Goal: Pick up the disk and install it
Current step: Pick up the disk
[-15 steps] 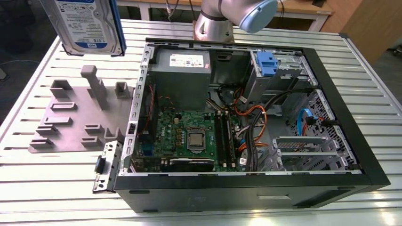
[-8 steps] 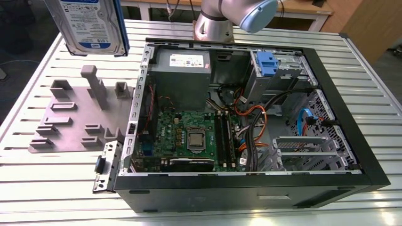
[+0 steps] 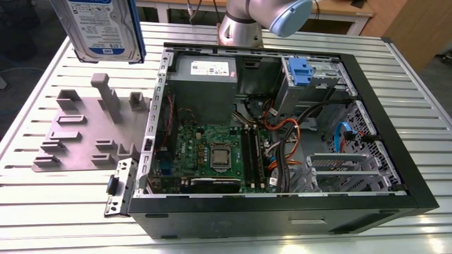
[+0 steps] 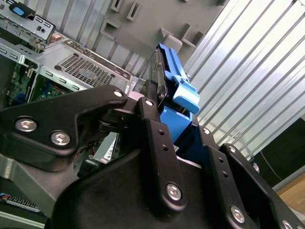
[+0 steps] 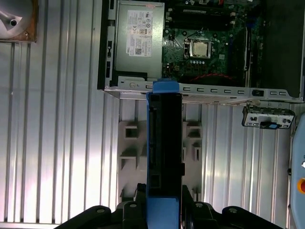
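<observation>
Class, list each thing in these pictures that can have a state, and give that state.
disk: gripped, held up above the table.
claw: shut on the disk.
computer case: lying on its side, open, insides showing.
grey holder: flat on the table beside the case.

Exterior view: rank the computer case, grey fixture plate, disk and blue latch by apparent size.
1. computer case
2. grey fixture plate
3. disk, apparently nearer the camera and cropped, so it looks inflated
4. blue latch
</observation>
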`<state>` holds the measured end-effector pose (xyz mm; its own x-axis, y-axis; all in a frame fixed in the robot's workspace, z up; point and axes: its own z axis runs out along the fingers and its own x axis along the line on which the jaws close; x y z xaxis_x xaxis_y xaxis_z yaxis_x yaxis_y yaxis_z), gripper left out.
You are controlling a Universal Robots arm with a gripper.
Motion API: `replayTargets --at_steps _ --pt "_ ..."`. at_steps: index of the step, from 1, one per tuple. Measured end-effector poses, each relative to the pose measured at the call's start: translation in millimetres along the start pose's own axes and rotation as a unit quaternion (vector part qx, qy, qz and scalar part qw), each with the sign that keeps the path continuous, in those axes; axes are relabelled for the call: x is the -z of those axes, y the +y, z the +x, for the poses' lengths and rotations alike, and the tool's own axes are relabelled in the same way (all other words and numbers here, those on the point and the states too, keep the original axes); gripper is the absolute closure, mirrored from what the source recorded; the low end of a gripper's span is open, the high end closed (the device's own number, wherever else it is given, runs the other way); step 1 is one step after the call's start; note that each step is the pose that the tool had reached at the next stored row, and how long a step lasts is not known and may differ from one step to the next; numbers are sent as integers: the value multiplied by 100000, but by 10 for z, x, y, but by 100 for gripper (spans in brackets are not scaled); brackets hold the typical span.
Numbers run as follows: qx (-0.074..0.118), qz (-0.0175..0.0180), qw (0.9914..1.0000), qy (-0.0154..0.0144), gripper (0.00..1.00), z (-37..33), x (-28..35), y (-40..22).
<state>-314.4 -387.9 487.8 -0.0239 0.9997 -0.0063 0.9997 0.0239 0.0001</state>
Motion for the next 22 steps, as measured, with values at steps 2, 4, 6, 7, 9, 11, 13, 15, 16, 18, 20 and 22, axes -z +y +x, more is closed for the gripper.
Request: replayTargets --at_steps 2,4,6,7,9,11,13,15,16,18,20,22 --pt "0 1 100000 0 64 0 0 16" --pt "0 0 100000 0 64 -1 0 59" --pt "1 1 100000 -2 64 -1 0 61" --pt "-1 0 100000 0 64 -1 0 61" --pt "0 2 100000 0 64 -1 0 63" --pt "2 4 100000 -1 64 -2 0 102" --pt "-1 2 100000 0 64 -2 0 106" --pt "-1 3 100000 -1 64 -3 0 110" --pt "0 0 100000 -2 64 -3 0 111" --pt "1 2 100000 -2 64 -3 0 112" --pt "0 0 100000 -1 64 -3 0 114" --pt "0 3 100000 -3 64 -3 0 116"
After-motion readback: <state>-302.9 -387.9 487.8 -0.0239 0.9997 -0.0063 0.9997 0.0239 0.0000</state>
